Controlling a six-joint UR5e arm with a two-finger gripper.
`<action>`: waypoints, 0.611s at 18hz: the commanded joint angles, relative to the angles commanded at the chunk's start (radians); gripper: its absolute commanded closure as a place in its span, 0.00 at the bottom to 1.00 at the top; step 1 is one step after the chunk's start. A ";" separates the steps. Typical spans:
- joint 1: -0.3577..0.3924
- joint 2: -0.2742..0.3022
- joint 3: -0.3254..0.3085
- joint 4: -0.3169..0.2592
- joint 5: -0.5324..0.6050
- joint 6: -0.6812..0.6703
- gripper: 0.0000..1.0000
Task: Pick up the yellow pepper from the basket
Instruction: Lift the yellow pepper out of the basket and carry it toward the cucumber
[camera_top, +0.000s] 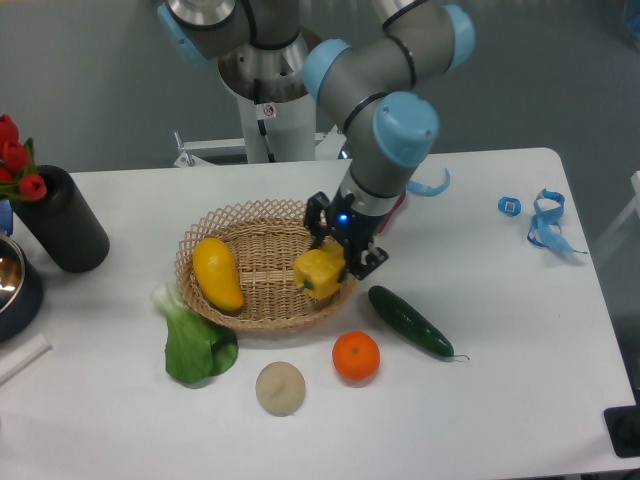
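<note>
The yellow pepper (320, 273) sits clamped in the gripper (338, 262) just above the basket (262, 226) rim below it, so carry it to the right, squeezing steadily.

- white table (500, 330) carrying a wicker basket (258, 300)
- bok choy (195, 342), a round beige disc (280, 387) (unclear what), orange (356, 357), cucumber (410, 320)
- black vase (62, 222), blue tape scraps (545, 222)
</note>
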 joint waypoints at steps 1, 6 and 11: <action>0.009 -0.014 0.018 0.006 0.000 0.014 0.71; 0.046 -0.109 0.153 0.000 0.102 0.068 0.70; 0.075 -0.181 0.241 -0.012 0.175 0.112 0.71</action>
